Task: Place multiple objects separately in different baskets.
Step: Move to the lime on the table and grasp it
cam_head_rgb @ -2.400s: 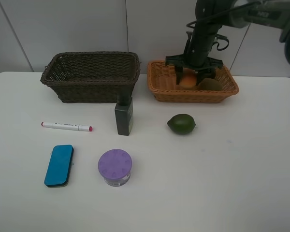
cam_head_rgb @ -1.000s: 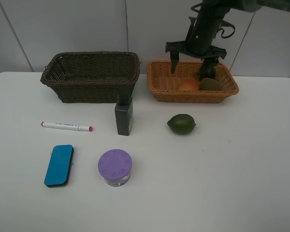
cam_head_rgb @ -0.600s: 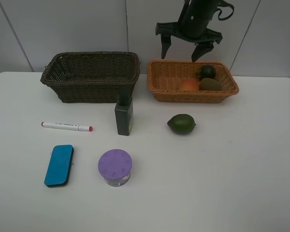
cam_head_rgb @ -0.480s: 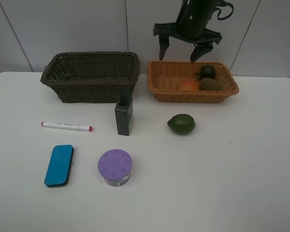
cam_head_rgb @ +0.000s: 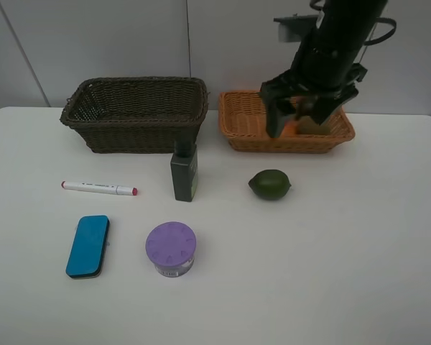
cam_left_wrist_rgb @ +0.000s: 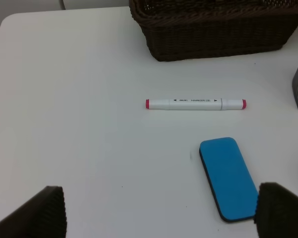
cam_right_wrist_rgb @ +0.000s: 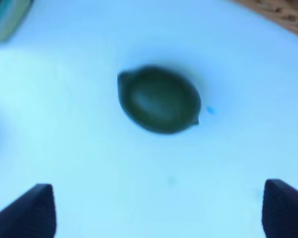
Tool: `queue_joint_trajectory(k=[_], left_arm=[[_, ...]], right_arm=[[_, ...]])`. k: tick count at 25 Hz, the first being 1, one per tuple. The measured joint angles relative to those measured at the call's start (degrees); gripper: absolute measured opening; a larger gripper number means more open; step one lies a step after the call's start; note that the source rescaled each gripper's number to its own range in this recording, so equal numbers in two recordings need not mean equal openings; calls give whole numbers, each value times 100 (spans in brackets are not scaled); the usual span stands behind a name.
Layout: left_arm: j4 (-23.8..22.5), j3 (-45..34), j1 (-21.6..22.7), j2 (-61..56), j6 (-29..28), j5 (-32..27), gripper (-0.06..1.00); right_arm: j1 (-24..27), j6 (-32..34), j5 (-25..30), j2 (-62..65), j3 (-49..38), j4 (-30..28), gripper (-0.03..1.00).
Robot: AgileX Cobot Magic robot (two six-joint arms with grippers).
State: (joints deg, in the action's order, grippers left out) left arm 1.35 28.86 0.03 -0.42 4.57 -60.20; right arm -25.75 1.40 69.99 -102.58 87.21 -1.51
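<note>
From above, the lime [cam_head_rgb: 270,184], bottle [cam_head_rgb: 184,171], marker [cam_head_rgb: 99,188], eraser [cam_head_rgb: 87,246] and jar [cam_head_rgb: 171,248] lay unsorted on the table [cam_head_rgb: 359,251]. The dark basket [cam_head_rgb: 134,108] at its back edge seemed empty, and the right gripper [cam_head_rgb: 296,118] hid part of the orange basket [cam_head_rgb: 243,123]. In the left wrist view, the left gripper [cam_left_wrist_rgb: 159,213] gaped, holding nothing, near the marker [cam_left_wrist_rgb: 195,104] and eraser [cam_left_wrist_rgb: 227,177]. In the blurred right wrist view, the right gripper's jaws stood wide apart above the lime [cam_right_wrist_rgb: 159,99], not touching it.

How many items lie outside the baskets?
5: marker, eraser at left; bottle by dark basket; jar in front of it; lime by orange basket. None seems hidden.
</note>
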Motion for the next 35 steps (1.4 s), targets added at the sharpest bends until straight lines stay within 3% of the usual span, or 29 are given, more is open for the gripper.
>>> queue_joint_trajectory(k=[10,12,15,23,35], left_arm=[[0,0,0,0,0,0,100],[0,0,0,0,0,0,100],[0,0,0,0,0,0,100],[0,0,0,0,0,0,100],[0,0,0,0,0,0,100]], right_arm=[[0,-4148,1,152,-966,44,100],[0,-4709,-223,153,-1117,78,100],[0,-5212,-1040,57,-1332,111,100],[0,-5582,-1557,-765,-1347,98,100],[0,-5627,-2488,-1185,-1347,93,100]])
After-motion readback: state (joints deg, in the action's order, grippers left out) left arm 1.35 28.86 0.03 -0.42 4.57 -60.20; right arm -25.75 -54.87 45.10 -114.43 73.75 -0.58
